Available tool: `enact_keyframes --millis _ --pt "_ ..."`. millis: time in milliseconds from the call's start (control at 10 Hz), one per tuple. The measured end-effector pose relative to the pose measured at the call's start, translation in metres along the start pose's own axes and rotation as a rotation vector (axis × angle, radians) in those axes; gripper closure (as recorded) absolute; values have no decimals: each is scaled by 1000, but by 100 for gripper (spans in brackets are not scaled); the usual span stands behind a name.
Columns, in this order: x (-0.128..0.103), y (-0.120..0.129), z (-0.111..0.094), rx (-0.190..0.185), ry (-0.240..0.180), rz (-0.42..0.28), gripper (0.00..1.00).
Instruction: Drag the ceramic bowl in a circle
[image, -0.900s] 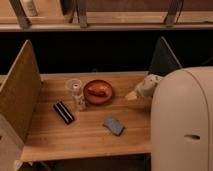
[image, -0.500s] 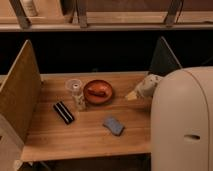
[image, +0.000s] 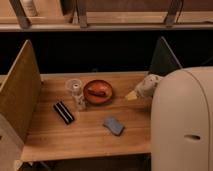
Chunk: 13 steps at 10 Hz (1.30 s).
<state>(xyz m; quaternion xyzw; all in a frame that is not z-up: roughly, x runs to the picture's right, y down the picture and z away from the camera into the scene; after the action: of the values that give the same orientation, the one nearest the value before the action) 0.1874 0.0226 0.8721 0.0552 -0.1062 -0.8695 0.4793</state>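
Note:
The ceramic bowl (image: 98, 91) is a shallow glossy orange-brown dish with a darker reddish patch inside. It sits at the back middle of the wooden table (image: 85, 132). A clear plastic cup (image: 74, 85) stands just left of it, nearly touching. My gripper (image: 139, 91) is at the table's right side, at the end of the pale arm, a short way right of the bowl and apart from it. It holds nothing that I can see.
A small clear bottle (image: 80, 102) stands in front of the cup. A black flat bar (image: 63, 111) lies to the left front, a blue-grey pad (image: 114, 126) at the front middle. Upright panels (image: 20, 95) flank the table. My white body (image: 182, 125) fills the right.

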Motion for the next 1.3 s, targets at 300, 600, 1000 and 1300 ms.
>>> enact_keyframes --millis 300,600,1000,1300 --pt "0 0 0 0 0 0 20" --pt "0 0 0 0 0 0 20" --pt "0 0 0 0 0 0 20" --pt "5 14 6 -22 -9 -17 20"
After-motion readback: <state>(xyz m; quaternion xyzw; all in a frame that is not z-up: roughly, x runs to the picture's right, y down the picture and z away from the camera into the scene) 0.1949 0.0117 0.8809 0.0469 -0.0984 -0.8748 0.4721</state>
